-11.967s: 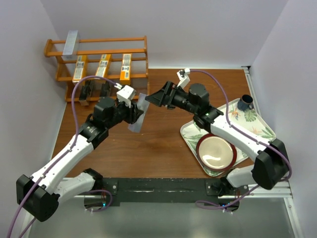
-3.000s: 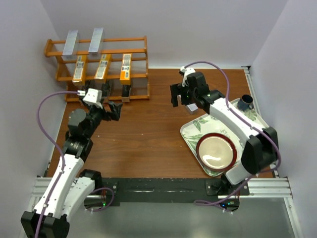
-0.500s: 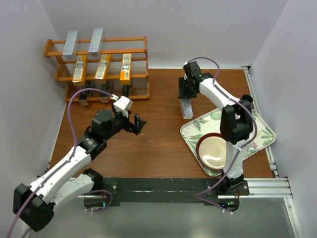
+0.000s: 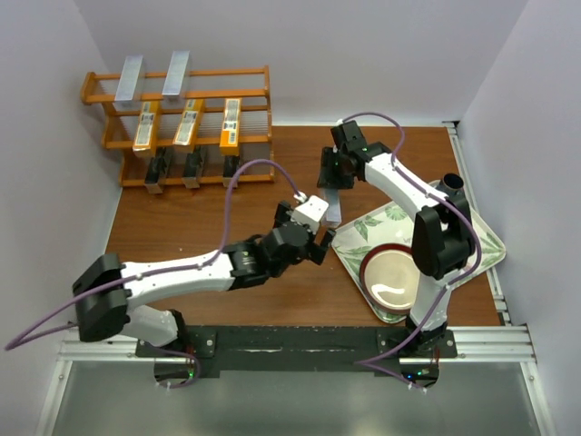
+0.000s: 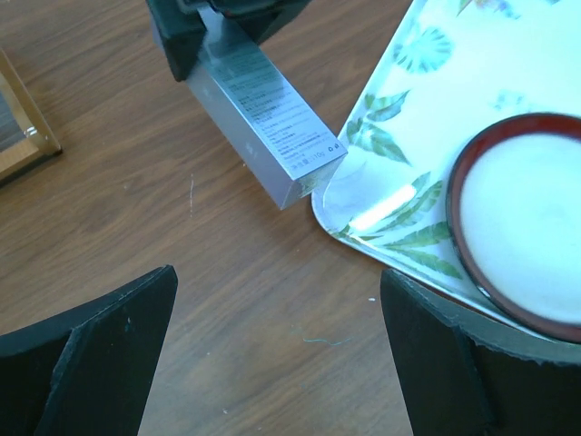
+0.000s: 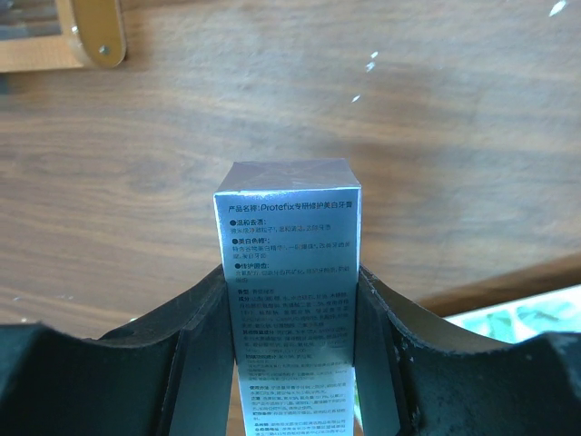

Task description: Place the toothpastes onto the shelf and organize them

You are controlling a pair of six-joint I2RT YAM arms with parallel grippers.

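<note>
Your right fingers [image 6: 186, 354] are clamped tight on the silver toothpaste box [image 6: 289, 236], one on each long side. Your left fingers [image 5: 100, 345] are spread wide with nothing in them. They sit high and close to the free end of that box.

This looks like a pass from one arm to the other. To do it well, bring your left fingers around the bare part of the box, away from where the right ones pinch. Line them up with the two flat long sides, not the corners. Squeeze first, then let the right fingers go. Do not pull while both are holding on.

The box is up off the desk [image 4: 200, 218], tilted, between the two arms. Its free end is right by the rim of the leaf tray [image 5: 327, 204]. You cannot tell if it touches there, so watch for a bump.

The box is long and thin with square ends. It is shiny grey, with tiny print down one face.

On the shelf [image 4: 254, 95], two silver boxes [image 4: 130, 77] lie on the top rails. There is room beside them, so this one likely goes there.
</note>
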